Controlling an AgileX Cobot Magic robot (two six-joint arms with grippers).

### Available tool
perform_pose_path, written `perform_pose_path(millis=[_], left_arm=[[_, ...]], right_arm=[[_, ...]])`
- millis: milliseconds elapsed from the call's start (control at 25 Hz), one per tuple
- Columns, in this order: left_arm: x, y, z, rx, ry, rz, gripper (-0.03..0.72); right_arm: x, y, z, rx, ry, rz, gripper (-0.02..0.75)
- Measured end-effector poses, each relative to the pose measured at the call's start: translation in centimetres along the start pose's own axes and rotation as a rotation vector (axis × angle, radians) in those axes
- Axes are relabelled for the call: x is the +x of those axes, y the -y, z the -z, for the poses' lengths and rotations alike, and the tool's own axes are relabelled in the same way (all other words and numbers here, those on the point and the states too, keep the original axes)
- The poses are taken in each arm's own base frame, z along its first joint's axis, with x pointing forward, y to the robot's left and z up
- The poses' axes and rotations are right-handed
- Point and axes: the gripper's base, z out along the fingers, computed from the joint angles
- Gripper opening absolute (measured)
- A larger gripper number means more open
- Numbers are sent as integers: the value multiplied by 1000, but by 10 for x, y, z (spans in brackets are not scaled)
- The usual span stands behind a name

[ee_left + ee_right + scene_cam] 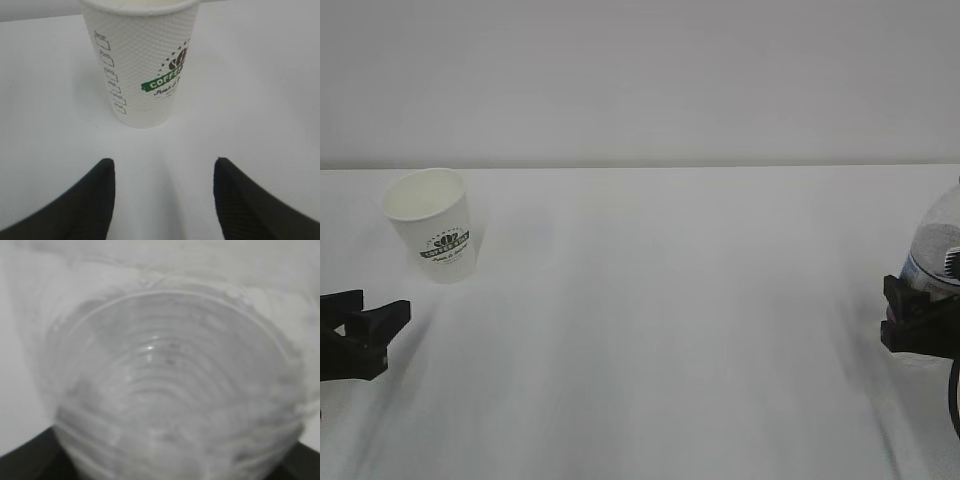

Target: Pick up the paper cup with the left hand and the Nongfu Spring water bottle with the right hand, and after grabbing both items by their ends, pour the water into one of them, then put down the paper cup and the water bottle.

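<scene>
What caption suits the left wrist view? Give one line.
Open left gripper faces the upright paper cup on the white table, not yet touching it.

One paper cup (432,225), one water bottle (935,250), and two black robot hands, left (365,335) and right (920,320), over one white desk (660,330).

Exterior looking down at a slant across the table (650,330), sharing the paper cup (432,236) with the near left wrist view, right wrist pressed close against the bottle (175,390)
</scene>
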Motion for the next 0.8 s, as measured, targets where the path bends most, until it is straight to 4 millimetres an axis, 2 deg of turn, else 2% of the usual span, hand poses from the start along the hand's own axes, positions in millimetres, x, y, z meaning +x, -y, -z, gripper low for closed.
perform_pose_path(millis=[160, 800], left_arm=[[0, 0, 0, 0, 0, 0, 454], [0, 0, 0, 0, 0, 0, 454]], right_arm=[[1, -2, 0, -18, -3, -68, 536], [-6, -2, 3, -34, -3, -121, 535]])
